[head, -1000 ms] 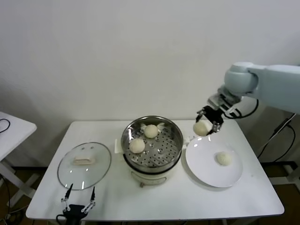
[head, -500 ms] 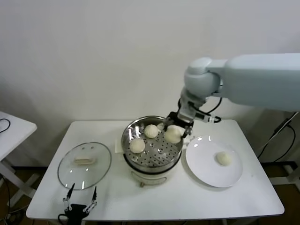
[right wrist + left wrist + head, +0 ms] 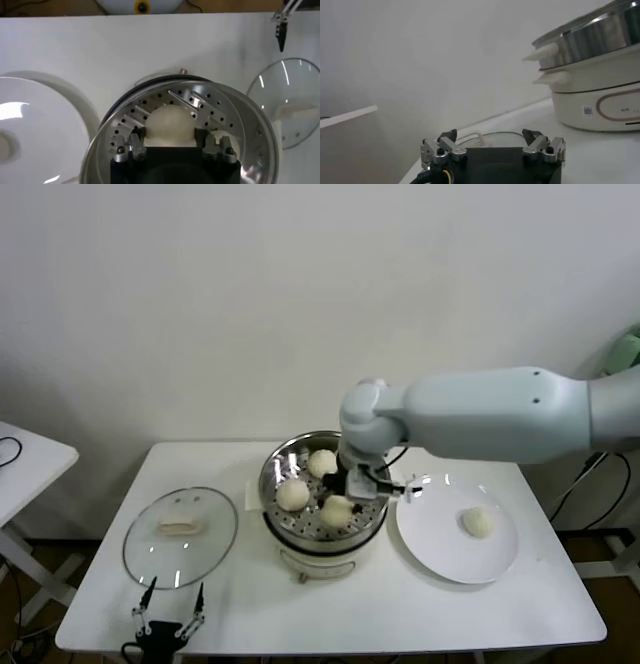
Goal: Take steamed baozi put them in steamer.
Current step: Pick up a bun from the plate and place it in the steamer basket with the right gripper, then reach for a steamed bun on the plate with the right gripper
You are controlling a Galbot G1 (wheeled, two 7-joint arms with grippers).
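Your right gripper [image 3: 340, 506] is inside the steamer [image 3: 285, 529], jaws gripping a bun [image 3: 337, 511]; your left gripper [image 3: 166, 616], jaws open, waits near the steamer's front-left.

Two baozi [image 3: 308, 479] crowd the steamer's [image 3: 300, 534] far-left tray; the near side holds the one in your right gripper.

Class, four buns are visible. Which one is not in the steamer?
The bun on the white plate, alone at the right. The other three sit in the steamer, one held by the right gripper.
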